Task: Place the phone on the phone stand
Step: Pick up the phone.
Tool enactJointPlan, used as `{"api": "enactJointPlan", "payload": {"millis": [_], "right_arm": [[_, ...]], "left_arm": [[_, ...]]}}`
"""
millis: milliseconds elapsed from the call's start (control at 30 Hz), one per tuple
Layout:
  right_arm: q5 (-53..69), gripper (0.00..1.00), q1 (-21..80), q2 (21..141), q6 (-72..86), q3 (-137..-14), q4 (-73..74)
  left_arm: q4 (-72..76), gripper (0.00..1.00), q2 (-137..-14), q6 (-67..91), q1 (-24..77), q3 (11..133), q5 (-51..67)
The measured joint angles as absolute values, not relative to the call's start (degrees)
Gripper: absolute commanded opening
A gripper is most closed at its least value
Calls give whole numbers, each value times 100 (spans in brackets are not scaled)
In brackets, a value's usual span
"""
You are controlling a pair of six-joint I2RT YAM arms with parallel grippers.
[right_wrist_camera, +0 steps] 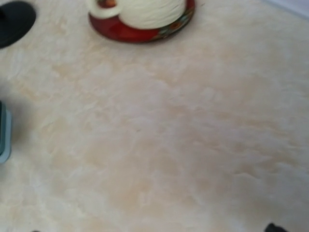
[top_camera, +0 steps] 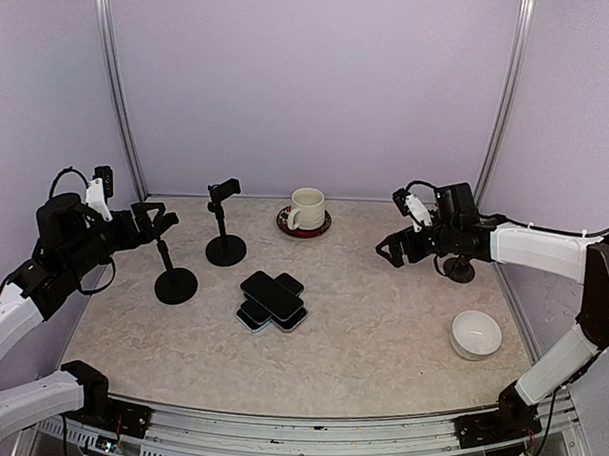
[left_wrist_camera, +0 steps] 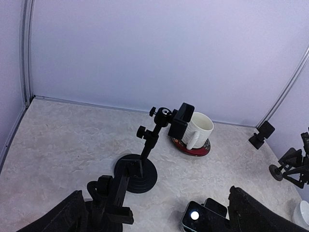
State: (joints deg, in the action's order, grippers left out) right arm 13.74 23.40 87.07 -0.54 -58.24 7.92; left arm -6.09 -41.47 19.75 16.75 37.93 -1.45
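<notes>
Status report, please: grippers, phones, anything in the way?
Both open: left gripper at near stand, right gripper empty. Phones stacked mid-table, none on a stand. Nothing blocks them.

At least 3 black phones point(top_camera: 272, 300) lie flat in a crosswise pile at the middle of the table point(top_camera: 381, 336). The top phone point(top_camera: 273, 295) lies diagonally across the others, and the lowest one shows a pale blue edge. 2 black phone stands are left of the pile, each with a round base and a thin jointed post. The far stand point(top_camera: 225, 240) is upright, its clamp head tilted at the top. The near stand point(top_camera: 174, 278) is just beside it, closer to the left edge, its post leaning slightly left.
</notes>
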Motion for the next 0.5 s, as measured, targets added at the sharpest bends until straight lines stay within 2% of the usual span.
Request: {"api": "enactJointPlan", "payload": {"millis": [500], "right_arm": [[1122,100,3712,10022,-62,-6904,803]], "left_arm": [[-609,99,-4150,1975,1643,3793,-86]]}}
